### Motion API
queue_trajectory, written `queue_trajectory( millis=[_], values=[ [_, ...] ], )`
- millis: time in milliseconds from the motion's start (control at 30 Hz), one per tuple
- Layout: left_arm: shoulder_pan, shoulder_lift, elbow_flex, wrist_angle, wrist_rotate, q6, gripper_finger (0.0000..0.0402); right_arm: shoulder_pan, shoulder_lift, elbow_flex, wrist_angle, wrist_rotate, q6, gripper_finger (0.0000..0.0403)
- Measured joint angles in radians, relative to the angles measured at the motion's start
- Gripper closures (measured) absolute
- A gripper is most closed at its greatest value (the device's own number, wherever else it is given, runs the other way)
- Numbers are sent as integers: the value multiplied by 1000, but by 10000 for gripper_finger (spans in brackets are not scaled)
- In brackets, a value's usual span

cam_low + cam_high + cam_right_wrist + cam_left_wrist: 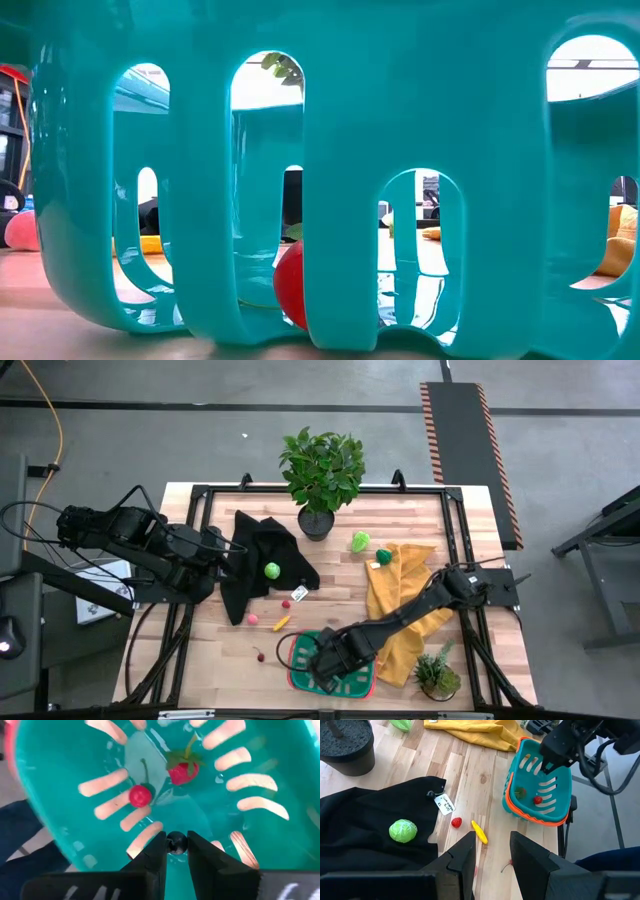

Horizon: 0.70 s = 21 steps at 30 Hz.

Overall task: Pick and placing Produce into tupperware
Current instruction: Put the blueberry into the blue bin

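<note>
Your right end effector (175, 851) sits inside the tupperware (300, 678), and in the high view its arm covers most of the container, so you see only the red rim and a strip of green base near the counter (420, 525) front edge. The low view is almost filled by the container's slotted teal wall (330, 150); through one slot you catch only part of a red piece (288, 285). In the right wrist view, the fingers stand close together with a small dark round object (176, 841) between the tips; you cannot tell from this whether they grip it, or what it is. Beyond them on the base lie a red cherry (140, 795) with its stem angled away from the fingers, and a strawberry (183, 771) with a green top.

The container's long axis runs parallel to the front edge of the counter, beside the yellow cloth (400, 595).

Your left end effector (491, 851) hangs over the black cloth (262, 565) on the left side, fingers parted with nothing between them. On that cloth rests a lime-green ball (402, 830). Past the cloth's edge lie a small red piece (456, 822) and a yellow piece (480, 832), its long axis slanted toward the back right of the counter. A white tag (444, 804) lies by the cloth. Two green pieces (360, 541) sit near the potted plant (322, 470).
</note>
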Motion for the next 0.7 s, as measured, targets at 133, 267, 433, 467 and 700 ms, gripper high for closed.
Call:
queue_trajectory(
  millis=[133,267,433,467,700],
  values=[
    [0,0,0,0,0,0,291,5,0,-7,1,4,5,355],
    [0,0,0,0,0,0,291,5,0,-7,-4,17,5,355],
    [0,0,0,0,0,0,291,5,0,-7,-6,20,5,355],
    [0,0,0,0,0,0,291,5,0,-7,-6,20,5,355],
    [0,0,0,0,0,0,291,5,24,-5,-6,4,8,355]
  ],
)
